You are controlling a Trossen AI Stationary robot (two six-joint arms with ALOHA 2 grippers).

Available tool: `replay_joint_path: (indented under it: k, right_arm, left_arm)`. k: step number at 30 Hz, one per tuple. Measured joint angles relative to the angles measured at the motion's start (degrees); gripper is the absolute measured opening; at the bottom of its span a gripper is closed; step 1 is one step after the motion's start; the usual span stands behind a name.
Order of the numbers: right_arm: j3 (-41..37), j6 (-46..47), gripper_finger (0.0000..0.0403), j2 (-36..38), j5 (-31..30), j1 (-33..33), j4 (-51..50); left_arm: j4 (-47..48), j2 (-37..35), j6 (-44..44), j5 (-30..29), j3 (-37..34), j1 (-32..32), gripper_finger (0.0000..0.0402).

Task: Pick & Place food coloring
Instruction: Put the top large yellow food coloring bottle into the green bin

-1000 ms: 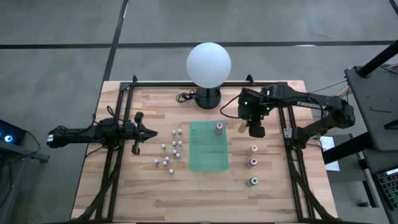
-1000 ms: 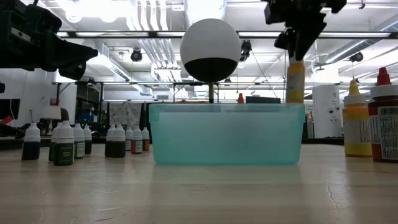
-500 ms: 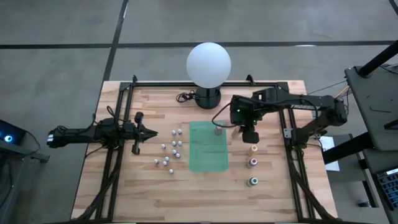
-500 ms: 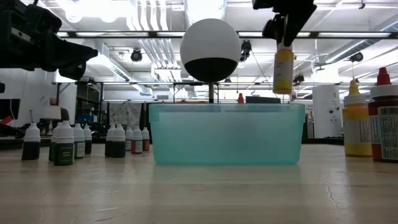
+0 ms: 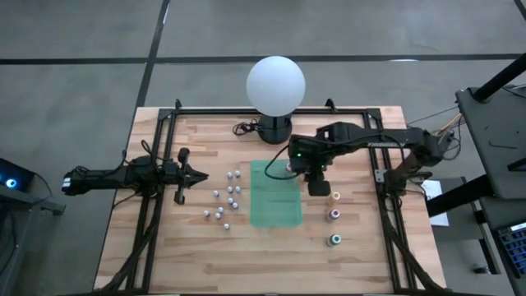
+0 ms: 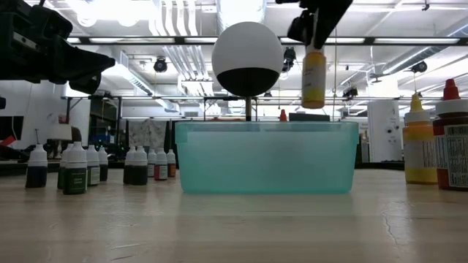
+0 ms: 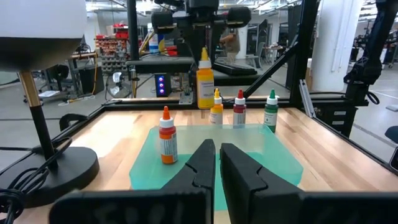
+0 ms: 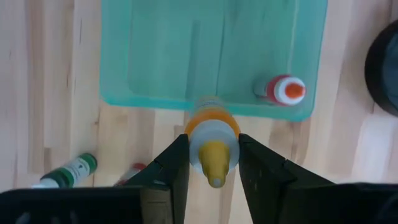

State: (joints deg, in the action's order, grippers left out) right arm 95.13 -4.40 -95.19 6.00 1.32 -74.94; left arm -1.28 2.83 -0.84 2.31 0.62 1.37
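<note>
My right gripper [image 5: 316, 182] is shut on a yellow food coloring bottle [image 6: 314, 77] and hangs over the right rim of the green tray [image 5: 275, 201]. The bottle also shows in the left wrist view [image 7: 205, 78]. One bottle with an orange-red top [image 5: 289, 169] stands upright on its base in the tray. Orange [image 5: 335, 197], red [image 5: 333, 215] and green [image 5: 334, 240] topped bottles stand on the table right of the tray. Several small whitish bottles [image 5: 226, 197] stand left of it. My left gripper [image 5: 187, 174] waits shut and empty at the left. My right gripper pinches the yellow bottle's white collar [image 8: 213, 142], just below its yellow tip, between its two fingers. The fingers come from above, pointing down. The bottle hangs upright below them, lifted clear, its base above the tray's rim [image 6: 267, 124].
A white globe lamp [image 5: 276, 82] on a black base [image 5: 275, 127] with a cable stands behind the tray. Black frame rails [image 5: 152, 214] run along the table's left and right sides. Bare wood lies at the table's near edge.
My right gripper has lifted the yellow bottle off the table and carried it toward the table's left, from beside the tray to over the tray's right rim. The bottle stays upright and now hangs clear above the rim.
</note>
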Motion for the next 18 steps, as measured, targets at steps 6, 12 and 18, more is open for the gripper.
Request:
replay_joint_path:
  k: [6, 12, 18]
  right_arm:
    - [3.42, 0.00, 0.0107, -3.08, -0.05, -0.08, -0.28]
    - [3.44, 1.48, 0.0107, -4.33, -0.15, -0.09, -0.17]
    - [2.34, 6.19, 0.0107, -5.24, -2.42, -0.09, 0.21]
  left_arm:
    - [0.01, 0.00, 0.00, 0.01, 0.00, -0.02, 0.0000]
    - [0.00, 0.00, 0.01, 0.00, 0.00, -0.01, 0.0000]
    - [0.00, 0.00, 0.01, 0.00, 0.00, 0.00, 0.0000]
